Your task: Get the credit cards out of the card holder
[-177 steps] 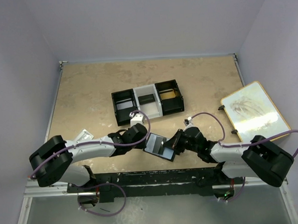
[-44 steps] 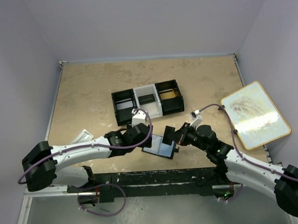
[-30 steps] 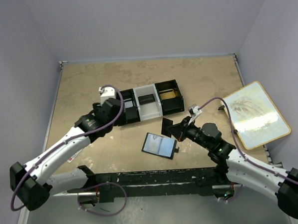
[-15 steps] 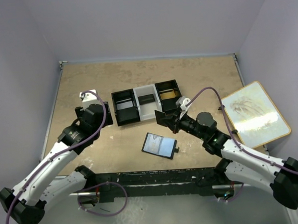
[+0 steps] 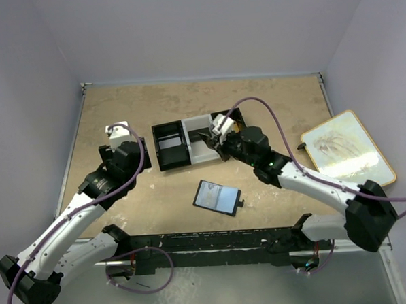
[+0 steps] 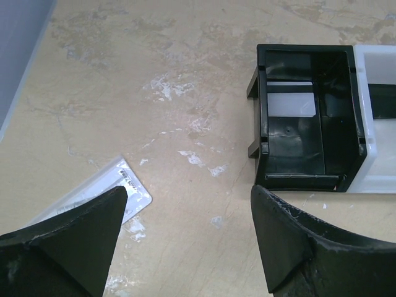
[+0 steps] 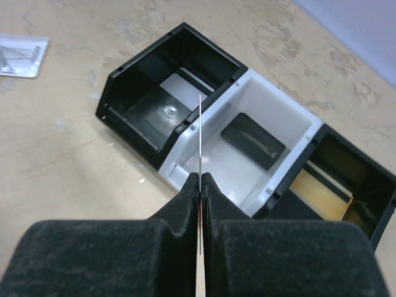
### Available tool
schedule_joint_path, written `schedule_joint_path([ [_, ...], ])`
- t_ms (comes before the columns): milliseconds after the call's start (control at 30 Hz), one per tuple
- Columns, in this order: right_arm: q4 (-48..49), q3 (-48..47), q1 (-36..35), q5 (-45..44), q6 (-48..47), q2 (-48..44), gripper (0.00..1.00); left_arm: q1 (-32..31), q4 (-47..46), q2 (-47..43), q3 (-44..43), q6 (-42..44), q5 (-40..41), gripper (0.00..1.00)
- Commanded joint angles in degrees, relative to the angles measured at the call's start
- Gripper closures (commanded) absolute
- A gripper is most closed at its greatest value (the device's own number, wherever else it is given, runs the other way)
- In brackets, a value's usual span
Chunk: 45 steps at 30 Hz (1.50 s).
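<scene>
Right pincer (image 7: pixel 200 179): clenched, pads pressed flat together on a thin card (image 7: pixel 200 124), which stands upright between them. The card is seen edge-on in the wrist view, so its face and colour cannot be told. The pincer hangs above the three-compartment tray (image 5: pixel 170 145), and the card is over the tray's white middle bin. It is not clear whether the card touches the tray. Left pincer (image 6: pixel 189 192): released, jaws spread wide, nothing between them. It hovers over bare desk (image 5: pixel 119 109) just left of the tray, with the tray's left black bin ahead of its right finger and a white packet (image 6: pixel 93 195) lying on the desk by its left finger. Tray contents: a dark card (image 7: pixel 252 141) lies flat in the white middle bin, and a gold card (image 7: pixel 315 185) lies in the right black bin. Card holder (image 5: pixel 217 197): lies opened flat on the desk on the near side of the tray, apart from it, tilted a little. It has a black border, shiny pale-blue sleeves facing up and a small tab at its right edge. Neither pincer touches it.
</scene>
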<state>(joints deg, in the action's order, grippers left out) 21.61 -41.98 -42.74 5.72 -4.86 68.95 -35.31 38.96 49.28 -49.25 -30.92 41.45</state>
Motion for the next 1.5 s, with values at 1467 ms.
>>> schedule_joint_path([
  [1467, -4.78, -34.5, 2.71, -12.97, -43.29, 46.75, 0.96, 0.24, 0.48, 0.98, -0.87, -0.28, 6.28, 0.21],
])
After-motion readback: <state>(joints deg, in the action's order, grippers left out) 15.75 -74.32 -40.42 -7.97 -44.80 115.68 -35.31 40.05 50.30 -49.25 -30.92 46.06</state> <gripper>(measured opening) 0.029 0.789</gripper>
